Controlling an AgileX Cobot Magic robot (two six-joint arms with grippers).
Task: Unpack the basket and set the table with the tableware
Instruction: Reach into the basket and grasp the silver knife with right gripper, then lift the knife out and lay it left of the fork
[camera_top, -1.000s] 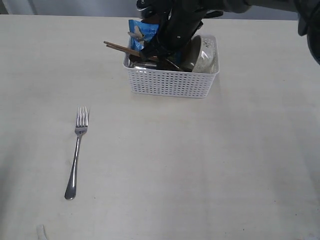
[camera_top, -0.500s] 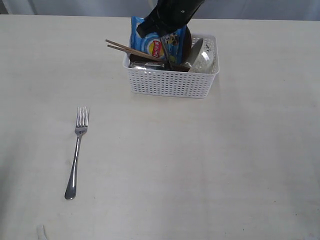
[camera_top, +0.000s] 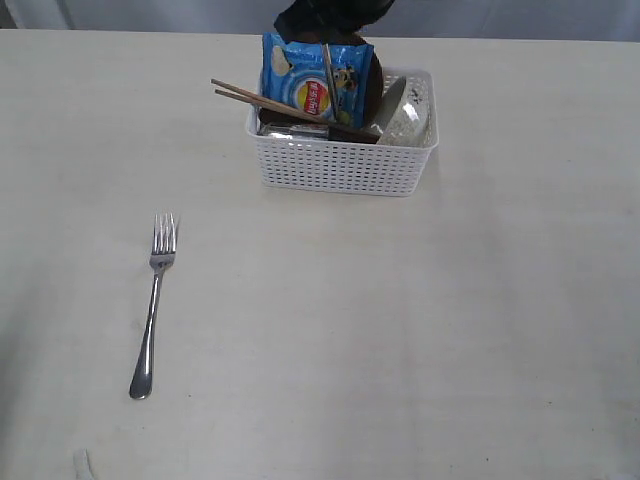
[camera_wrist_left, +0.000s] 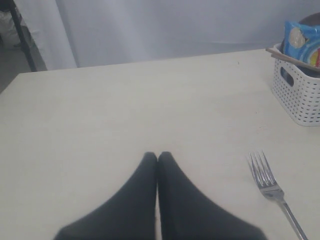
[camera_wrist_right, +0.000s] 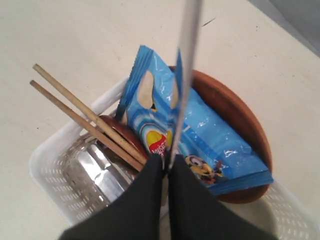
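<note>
Right hand (camera_wrist_right: 165, 162) is pinched tight on the knife (camera_wrist_right: 187, 60), holding it partway along. In the outside view this hand (camera_top: 325, 38) is at the top middle of the frame, over the basket (camera_top: 340, 165), and the shiny knife (camera_top: 328, 75) hangs straight down in front of the blue snack packet (camera_top: 310, 85).

The white basket sits on the counter (camera_top: 400, 320) in the upper middle of the frame. The snack packet stands up in it. Two wooden chopsticks (camera_top: 260, 100) lie across it and poke out over its left rim. The brown plate (camera_wrist_right: 235, 110) leans behind the packet. The bowl (camera_top: 410, 115) stands on its edge at the right end. The steel cup (camera_wrist_right: 95, 170) lies low under the chopsticks.

The fork (camera_top: 153, 310) lies flat on the counter in the lower left of the frame, well apart from the basket, with its prongs pointing up the picture.

The left hand (camera_wrist_left: 157, 157) is squeezed shut with nothing in it. It is over the bare counter, near the fork (camera_wrist_left: 272, 190).
</note>
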